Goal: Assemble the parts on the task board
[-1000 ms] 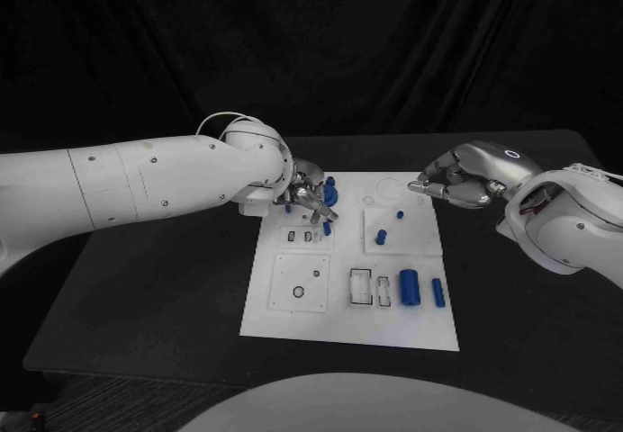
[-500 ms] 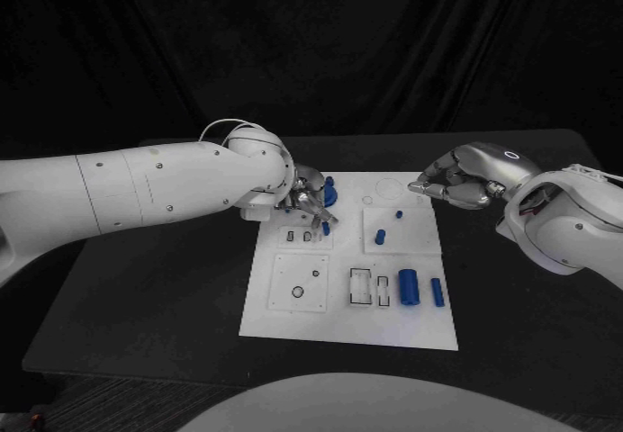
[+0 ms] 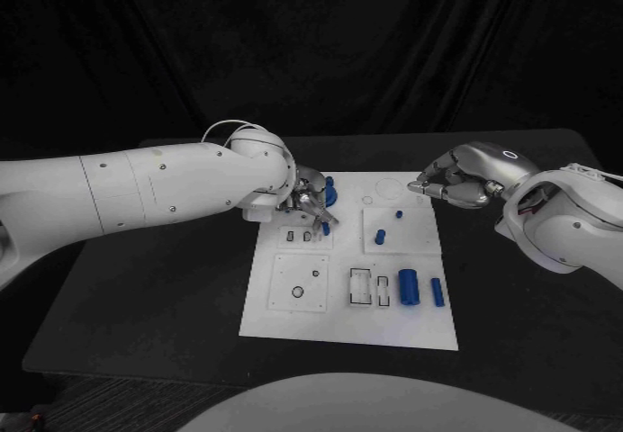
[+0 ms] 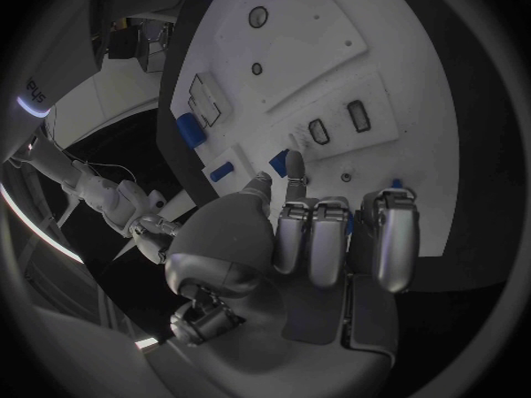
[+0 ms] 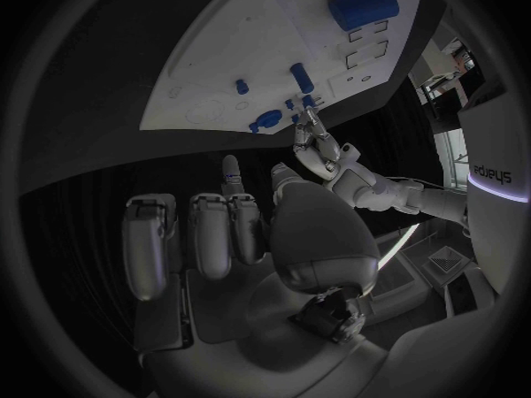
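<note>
The word "sharpa" is readable on a white robot arm (image 5: 495, 172) in the right wrist view. In the left wrist view similar letters (image 4: 35, 91) stand, too bent to read.

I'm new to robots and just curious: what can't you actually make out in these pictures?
- Head view: whether the left hand holds a small blue part; its fingers hide it.
- Left wrist view: a small blue part shows at the thumb and finger tips.
- Right wrist view: right hand looks empty.

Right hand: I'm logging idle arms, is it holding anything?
No. The right hand hangs beside the task board, fingers curled in, nothing between them.
</note>
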Robot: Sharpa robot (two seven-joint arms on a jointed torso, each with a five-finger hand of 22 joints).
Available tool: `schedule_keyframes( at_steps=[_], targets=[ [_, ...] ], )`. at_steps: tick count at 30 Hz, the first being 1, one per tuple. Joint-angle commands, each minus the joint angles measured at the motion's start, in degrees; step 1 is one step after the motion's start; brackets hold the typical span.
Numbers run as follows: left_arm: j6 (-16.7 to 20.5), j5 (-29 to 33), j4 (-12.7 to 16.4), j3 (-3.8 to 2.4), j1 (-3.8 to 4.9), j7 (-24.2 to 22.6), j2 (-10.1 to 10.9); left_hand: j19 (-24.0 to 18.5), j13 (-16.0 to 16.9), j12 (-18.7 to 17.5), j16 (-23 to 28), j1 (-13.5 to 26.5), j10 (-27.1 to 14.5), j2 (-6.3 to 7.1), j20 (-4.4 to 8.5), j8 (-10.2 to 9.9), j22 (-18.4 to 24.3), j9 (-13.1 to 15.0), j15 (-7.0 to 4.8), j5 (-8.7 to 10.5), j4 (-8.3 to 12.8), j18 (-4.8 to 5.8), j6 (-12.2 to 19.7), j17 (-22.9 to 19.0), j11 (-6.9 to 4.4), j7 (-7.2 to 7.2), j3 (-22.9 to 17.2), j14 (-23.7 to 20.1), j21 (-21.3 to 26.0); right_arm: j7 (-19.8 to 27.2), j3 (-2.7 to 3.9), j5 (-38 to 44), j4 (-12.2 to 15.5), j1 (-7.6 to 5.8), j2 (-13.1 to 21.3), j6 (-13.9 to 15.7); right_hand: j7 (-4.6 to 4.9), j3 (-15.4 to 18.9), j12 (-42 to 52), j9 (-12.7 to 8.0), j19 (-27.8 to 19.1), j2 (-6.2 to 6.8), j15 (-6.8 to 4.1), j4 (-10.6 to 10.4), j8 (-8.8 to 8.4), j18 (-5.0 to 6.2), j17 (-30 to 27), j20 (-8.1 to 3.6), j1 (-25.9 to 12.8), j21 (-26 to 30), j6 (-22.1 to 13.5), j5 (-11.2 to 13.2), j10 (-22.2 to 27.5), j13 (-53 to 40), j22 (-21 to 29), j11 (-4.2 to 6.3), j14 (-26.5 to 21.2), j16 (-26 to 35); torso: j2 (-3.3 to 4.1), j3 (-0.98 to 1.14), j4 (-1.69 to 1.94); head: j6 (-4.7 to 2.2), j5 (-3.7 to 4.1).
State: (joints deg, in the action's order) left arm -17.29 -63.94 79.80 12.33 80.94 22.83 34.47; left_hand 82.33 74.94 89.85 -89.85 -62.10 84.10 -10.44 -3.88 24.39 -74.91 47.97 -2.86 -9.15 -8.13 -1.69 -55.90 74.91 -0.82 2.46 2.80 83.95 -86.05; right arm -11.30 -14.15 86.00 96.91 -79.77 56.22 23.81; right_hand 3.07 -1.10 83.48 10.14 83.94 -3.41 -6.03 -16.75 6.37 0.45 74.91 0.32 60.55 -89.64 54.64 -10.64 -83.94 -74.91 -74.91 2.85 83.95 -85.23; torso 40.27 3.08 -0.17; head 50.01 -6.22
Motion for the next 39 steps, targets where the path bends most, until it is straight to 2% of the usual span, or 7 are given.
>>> schedule_keyframes(
  at_steps=[1, 21, 25, 28, 34, 35, 39],
  targets=[
    [-0.9, 0.1, 0.0, -0.04, -0.2, -0.3, -0.3, -0.4, 15.1, 0.2, -0.2, 0.6, 5.9, 0.19, 0.12, -0.4, -8.8, -0.1, 0.16, -0.24, 0.0, -0.47, -0.5, 15.1, 0.13, 0.12, -0.4, 6.0, 0.4, -0.3, 0.04, 0.1, -0.1, 0.14, -0.1, -0.5, -0.04, 0.2, -0.2, -0.1, 6.1, -0.43, 0.27, 0.2, -0.25, -0.45, 5.5, 0.47, 0.3, -0.4, 0.3, -0.3, -3.0, -7.5, -15.1, -0.45, 4.4, -0.2, 0.01, 0.03, 0.03, -0.01, 0.11],
    [-1.6, 0.1, -0.7, -0.04, -0.84, -0.3, -0.6, -0.4, 15.1, 0.2, -0.2, -0.2, 5.9, 0.69, 0.16, -2.9, -8.9, -0.6, 0.08, -0.72, 2.3, -0.5, -1.5, 15.1, 0.03, -0.02, -2.8, 6.0, 0.6, -0.3, 0.04, 0.1, -0.3, 0.16, -0.2, -0.8, -0.04, 0.2, -0.3, -0.1, 6.1, -0.47, 0.27, 0.2, -0.27, -0.45, 5.3, 0.47, 0.4, -0.4, 0.4, -0.5, -3.0, -7.5, -15.1, -0.44, 4.4, -0.1, 0.01, 0.0, 0.08, -0.01, 0.21],
    [-1.6, 0.1, -0.7, -0.04, -0.89, -0.3, -0.5, -0.4, 15.1, 0.2, -0.2, -0.7, 5.9, 1.0, 0.24, -3.9, -8.9, -0.7, -0.02, -2.61, 3.6, -0.51, -1.9, 15.1, -0.07, -0.12, -4.5, 6.0, 0.7, -0.4, 0.04, 0.1, -0.3, 0.17, -0.2, -0.9, -0.04, 0.2, -0.3, -0.1, 6.0, -0.48, 0.27, 0.2, -0.3, -0.44, 5.3, 0.48, 0.6, -0.3, 0.4, -0.6, -3.0, -7.4, -15.1, -0.45, 4.3, -0.1, 0.0, 0.0, 0.08, -0.01, 0.24],
    [-1.5, 0.1, -0.8, -0.04, -0.91, -0.3, -0.5, -0.4, 15.1, 0.2, -0.2, -0.6, 5.9, 1.17, 0.26, -4.3, -8.9, -0.6, -0.04, -3.16, 4.1, -0.51, -2.1, 15.1, -0.1, -0.14, -5.2, 6.0, 0.7, -0.5, 0.04, 0.1, -0.3, 0.17, -0.2, -0.9, -0.04, 0.2, -0.3, -0.1, 6.0, -0.48, 0.27, 0.2, -0.3, -0.44, 5.3, 0.48, 0.6, -0.3, 0.4, -0.6, -3.0, -7.4, -15.1, -0.45, 4.3, -0.1, -0.03, -0.01, 0.08, -0.01, 0.18],
    [-1.5, 0.1, -0.7, -0.04, -0.93, -0.4, -0.3, -0.4, 15.1, 0.2, -0.2, -0.2, 5.9, 1.84, 0.32, -5.6, -9.0, -0.5, -0.07, -5.53, 5.3, -0.53, -2.5, 15.1, -0.12, -0.15, -7.7, 6.0, 0.8, -0.5, 0.04, 0.1, -0.4, 0.18, -0.2, -1.0, -0.04, 0.1, -0.4, -0.2, 6.0, -0.52, 0.28, 0.3, -0.34, -0.43, 5.2, 0.48, 0.9, -0.3, 0.5, -0.8, -2.9, -7.3, -15.1, -0.45, 4.3, -0.1, -0.03, -0.02, 0.05, -0.01, 0.27],
    [-1.5, 0.1, -0.7, -0.04, -0.93, -0.4, -0.3, -0.4, 15.1, 0.2, -0.2, -0.2, 5.9, 2.17, 0.33, -6.0, -9.0, -0.4, -0.09, -6.52, 5.9, -0.52, -2.6, 15.1, -0.14, -0.17, -8.7, 6.0, 0.9, -0.6, 0.04, 0.1, -0.4, 0.18, -0.2, -1.0, -0.04, 0.1, -0.4, -0.2, 6.0, -0.52, 0.28, 0.3, -0.34, -0.43, 5.2, 0.48, 0.9, -0.3, 0.5, -0.8, -2.9, -7.3, -15.1, -0.45, 4.3, -0.1, -0.03, -0.01, 0.04, -0.01, 0.25],
    [-1.5, 0.1, -0.7, -0.04, -0.94, -0.4, -0.1, -0.4, 15.1, 0.2, -0.2, 0.4, 5.9, 3.04, 0.37, -6.9, -9.1, 0.0, -0.1, -8.3, 7.3, -0.54, -2.9, 15.1, -0.15, -0.17, -11.7, 6.0, 1.0, -0.6, 0.04, 0.1, -0.4, 0.19, -0.2, -1.0, -0.04, 0.1, -0.4, -0.2, 6.0, -0.55, 0.28, 0.3, -0.35, -0.43, 5.2, 0.48, 1.1, -0.3, 0.5, -0.9, -2.9, -7.3, -15.1, -0.45, 4.3, -0.1, -0.03, -0.01, 0.05, -0.01, 0.26]
  ],
)
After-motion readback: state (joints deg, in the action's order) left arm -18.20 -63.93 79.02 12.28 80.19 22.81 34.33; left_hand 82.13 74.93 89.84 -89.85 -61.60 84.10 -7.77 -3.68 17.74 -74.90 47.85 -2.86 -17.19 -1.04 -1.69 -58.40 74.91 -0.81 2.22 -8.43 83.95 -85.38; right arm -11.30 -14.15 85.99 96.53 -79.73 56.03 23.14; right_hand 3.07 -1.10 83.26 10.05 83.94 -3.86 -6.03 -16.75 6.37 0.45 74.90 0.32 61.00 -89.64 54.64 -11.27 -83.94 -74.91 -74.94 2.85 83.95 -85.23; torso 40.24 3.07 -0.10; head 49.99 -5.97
